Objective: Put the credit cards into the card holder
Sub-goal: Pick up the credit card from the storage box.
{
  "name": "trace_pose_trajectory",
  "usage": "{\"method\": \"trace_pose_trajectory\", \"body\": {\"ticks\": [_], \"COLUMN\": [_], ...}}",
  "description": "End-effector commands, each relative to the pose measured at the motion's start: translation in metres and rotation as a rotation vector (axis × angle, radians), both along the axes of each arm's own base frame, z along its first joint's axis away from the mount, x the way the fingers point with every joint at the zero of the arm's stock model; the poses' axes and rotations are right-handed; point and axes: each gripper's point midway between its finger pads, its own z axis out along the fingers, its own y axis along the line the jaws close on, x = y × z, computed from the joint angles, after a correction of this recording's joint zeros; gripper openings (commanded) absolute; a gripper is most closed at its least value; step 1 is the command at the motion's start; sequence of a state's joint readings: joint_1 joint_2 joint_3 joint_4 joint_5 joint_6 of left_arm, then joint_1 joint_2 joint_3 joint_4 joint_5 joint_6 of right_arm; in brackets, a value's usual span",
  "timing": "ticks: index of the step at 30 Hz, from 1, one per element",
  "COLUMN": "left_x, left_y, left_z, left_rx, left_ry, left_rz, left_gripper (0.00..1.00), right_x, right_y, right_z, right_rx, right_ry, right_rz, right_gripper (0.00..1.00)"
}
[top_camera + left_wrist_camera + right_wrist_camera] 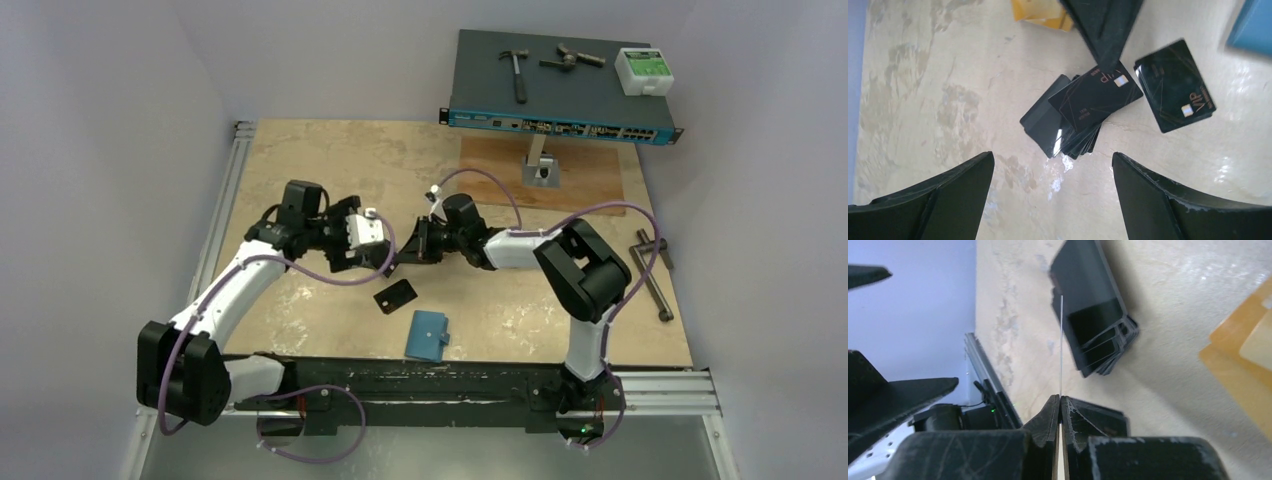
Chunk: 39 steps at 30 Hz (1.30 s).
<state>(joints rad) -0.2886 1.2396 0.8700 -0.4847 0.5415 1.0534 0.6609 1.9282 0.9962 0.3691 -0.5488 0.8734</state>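
A fanned stack of glossy black credit cards (1060, 130) lies on the table; it also shows in the right wrist view (1098, 335). My right gripper (1061, 399) is shut on one black card (1095, 95), which is edge-on (1061, 340) in its own view, above the stack. My left gripper (1053, 156) is open and empty, just short of the stack. A single black card (396, 296) lies apart (1175, 85). Orange-gold cards (1040, 10) lie beyond (1248, 350). The closed teal card holder (428, 335) lies near the front edge (1253, 27). Both grippers (365, 240) (415, 245) meet at mid-table.
A blue network switch (560, 90) with a hammer (517, 70) and a white box (643, 70) sits at the back. A wooden board (580, 175) lies before it. Metal tools (655, 280) lie at the right edge. A rail (480, 385) runs along the front.
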Motion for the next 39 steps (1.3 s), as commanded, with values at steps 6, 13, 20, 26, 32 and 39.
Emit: {"method": "trace_pose_trajectory", "body": {"ticks": [6,13,20,26,32,39], "left_x": [-0.018,-0.043,-0.067,-0.083,-0.091,-0.092], "left_y": [0.014,0.000,-0.018,-0.025,-0.030,-0.032], "left_z": [0.128,0.190,0.239,0.267,0.288,0.284], "left_rx": [-0.534,-0.825,-1.045,-1.124,-1.188,-1.190], "left_ry": [0.415,0.616,0.812,0.860,0.860,0.864], "left_rz": [0.537,0.590,0.459,0.364,0.284,0.298], "left_gripper": [0.91,0.91,0.84,0.76,0.71,0.65], "right_x": [-0.015,-0.030,-0.055,-0.076,-0.087,-0.089], "right_y": [-0.012,-0.043,-0.073,-0.074,-0.055,-0.048], "right_z": [0.106,0.220,0.310,0.343,0.350,0.358], "right_rx": [0.097,0.188,0.344,0.444,0.495,0.532], "right_ry": [-0.251,-0.500,-0.669,-0.711,-0.691,-0.683], "right_rz": [0.029,-0.064,-0.211,-0.240,-0.216,-0.217], "right_gripper": [0.00,0.00,0.00,0.00,0.00,0.00]}}
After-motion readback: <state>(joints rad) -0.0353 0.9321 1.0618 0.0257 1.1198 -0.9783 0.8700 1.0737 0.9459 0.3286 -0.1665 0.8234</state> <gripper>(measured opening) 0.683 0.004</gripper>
